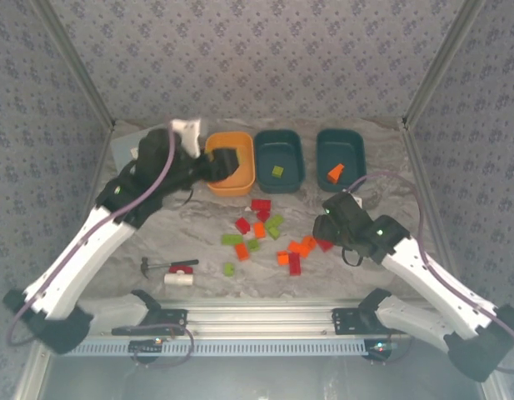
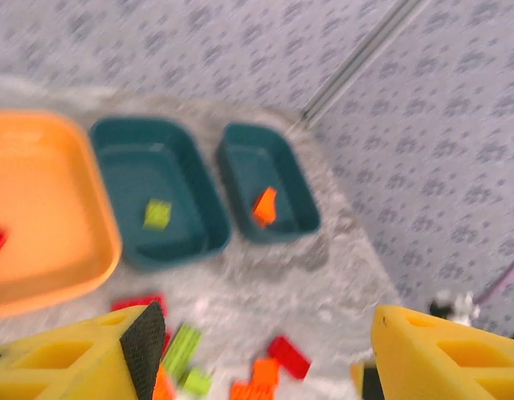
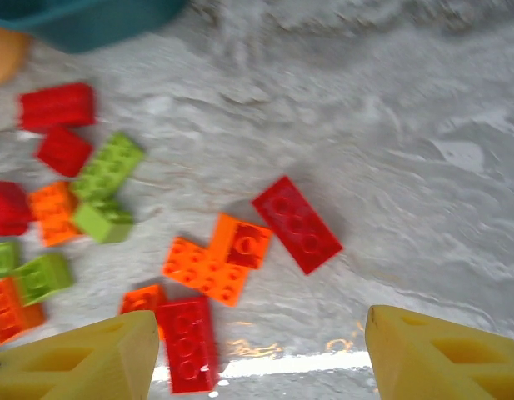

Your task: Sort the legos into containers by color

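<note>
Open and empty, the right gripper (image 3: pixel 261 333) hovers over the legos (image 1: pixel 259 230) scattered on the table (image 1: pixel 198 225), a red brick (image 3: pixel 296 223) lying diagonally just ahead of it, while the left gripper (image 1: pixel 226 163), also open, hangs over the orange tub (image 1: pixel 240 187).

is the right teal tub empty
No, an orange lego lies inside the right teal tub.

soft, even overhead light leaves faint shadows beside the legos (image 3: pixel 296 223). the left wrist view is blurred throughout; the right wrist view softens toward 9 o'clock, with glare at 6 o'clock.
</note>
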Robot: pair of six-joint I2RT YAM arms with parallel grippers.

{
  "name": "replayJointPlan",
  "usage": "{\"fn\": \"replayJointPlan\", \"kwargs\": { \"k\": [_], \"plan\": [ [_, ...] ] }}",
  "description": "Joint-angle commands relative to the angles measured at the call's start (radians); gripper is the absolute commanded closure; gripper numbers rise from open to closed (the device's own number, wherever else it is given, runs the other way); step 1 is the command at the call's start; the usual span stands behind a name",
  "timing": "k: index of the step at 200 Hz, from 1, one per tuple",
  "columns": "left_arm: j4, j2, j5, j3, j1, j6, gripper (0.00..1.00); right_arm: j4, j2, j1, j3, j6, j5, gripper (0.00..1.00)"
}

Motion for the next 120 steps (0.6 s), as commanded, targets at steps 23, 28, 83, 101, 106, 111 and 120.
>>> {"fn": "replayJointPlan", "kwargs": {
  "k": [23,28,83,101,106,111,120],
  "plan": [
    [-0.100,-0.256,-0.071,-0.390,-0.005,-0.137,0.31,-0.012,0.173,-0.064,-0.062,-0.001,-0.084,0.35],
    [-0.104,-0.279,-0.069,-0.422,-0.007,-0.146,0.30,-0.001,0.181,-0.062,-0.071,0.001,-0.081,0.35],
    [-0.091,-0.309,-0.100,-0.565,-0.079,-0.210,0.31,0.117,0.187,-0.009,-0.114,-0.006,-0.125,0.34],
    [-0.094,-0.303,-0.111,-0.582,-0.082,-0.216,0.31,0.113,0.210,0.085,-0.085,-0.002,-0.104,0.33],
    [-0.095,-0.304,-0.114,-0.587,-0.082,-0.217,0.31,0.116,0.219,0.107,-0.081,0.003,-0.105,0.33],
    [-0.094,-0.306,-0.116,-0.591,-0.083,-0.219,0.31,0.120,0.228,0.128,-0.079,0.010,-0.106,0.33],
    [-0.097,-0.312,-0.122,-0.599,-0.085,-0.222,0.31,0.133,0.243,0.165,-0.076,0.021,-0.111,0.32]
  ]
}}
